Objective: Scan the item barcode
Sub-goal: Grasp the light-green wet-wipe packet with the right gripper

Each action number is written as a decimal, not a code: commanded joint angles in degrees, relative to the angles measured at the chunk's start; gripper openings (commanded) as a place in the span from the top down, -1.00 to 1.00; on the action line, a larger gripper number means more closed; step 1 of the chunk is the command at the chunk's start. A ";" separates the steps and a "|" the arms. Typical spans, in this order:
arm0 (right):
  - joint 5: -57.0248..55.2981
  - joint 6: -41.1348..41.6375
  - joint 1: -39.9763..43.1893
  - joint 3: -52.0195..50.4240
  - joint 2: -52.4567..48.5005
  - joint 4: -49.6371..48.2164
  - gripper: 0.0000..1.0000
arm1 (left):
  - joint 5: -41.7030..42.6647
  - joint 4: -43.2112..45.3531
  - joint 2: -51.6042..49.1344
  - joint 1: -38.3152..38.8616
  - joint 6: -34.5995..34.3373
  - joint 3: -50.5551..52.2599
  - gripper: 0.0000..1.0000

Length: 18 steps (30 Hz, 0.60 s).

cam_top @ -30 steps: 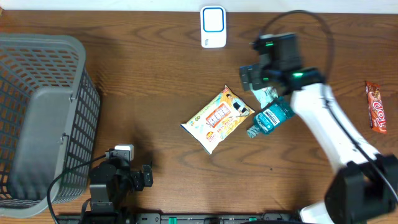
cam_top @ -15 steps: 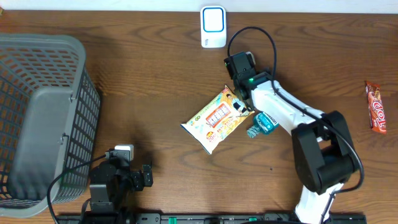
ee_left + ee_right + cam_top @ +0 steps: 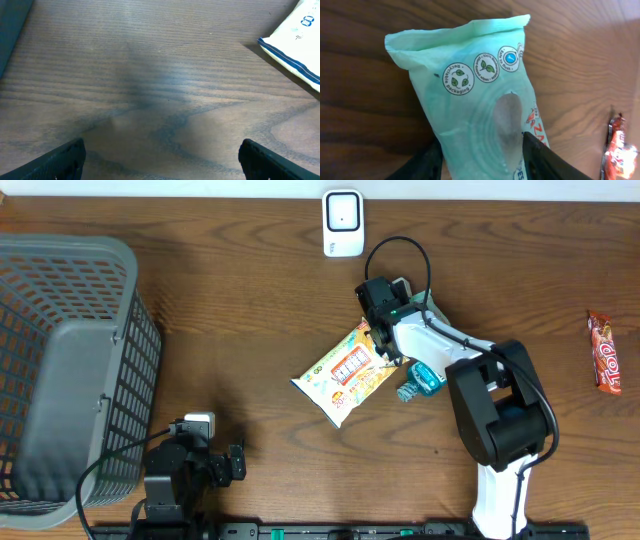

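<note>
1. black fingers of the left gripper [image 3: 166,159] sit at the two lower corners of the left wrist view. they are spread wide with nothing between them, low over the bare wood of the table [image 3: 250,300]. from overhead this arm is at the near edge, left of centre.
2. a snack packet [image 3: 340,375], yellow and orange on its face, lies near the middle of the table. it slants from its near-left end to its far-right end.
3. just right of the packet a small teal bottle [image 3: 422,377] lies on its side, partly under the white right arm. i cannot tell whether the two touch.
4. the right gripper [image 3: 482,160] is at the packet's far-right end. in the right wrist view its dark fingers [image 3: 420,162] have narrowed onto a separate pale green packet, one against each side, and the film is creased between them.
5. a red candy bar [image 3: 604,352] lies at the right edge, well apart from the packet.
6. a grey mesh basket [image 3: 145,350] fills the left side of the table, also well apart.
7. a white scanner [image 3: 342,222] with a blue-rimmed face sits at the far edge, beyond the right gripper and apart from the packet.
</note>
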<state>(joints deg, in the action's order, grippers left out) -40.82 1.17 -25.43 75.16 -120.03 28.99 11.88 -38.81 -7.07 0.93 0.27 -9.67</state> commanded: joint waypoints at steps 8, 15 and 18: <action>2.78 1.99 0.11 -0.33 -5.14 -0.02 0.82 | 0.07 -0.70 0.09 0.02 0.57 0.31 -0.95; 22.14 3.21 2.67 2.38 -3.10 2.38 0.98 | 0.07 -0.68 0.09 0.02 0.57 0.31 -0.96; 30.36 3.28 4.02 6.25 -0.07 6.75 0.98 | 0.07 -0.70 0.09 0.02 0.57 0.31 -0.95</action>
<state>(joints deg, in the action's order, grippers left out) -32.10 2.81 -22.26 78.85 -121.25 33.67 11.88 -38.81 -7.07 0.93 0.27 -9.67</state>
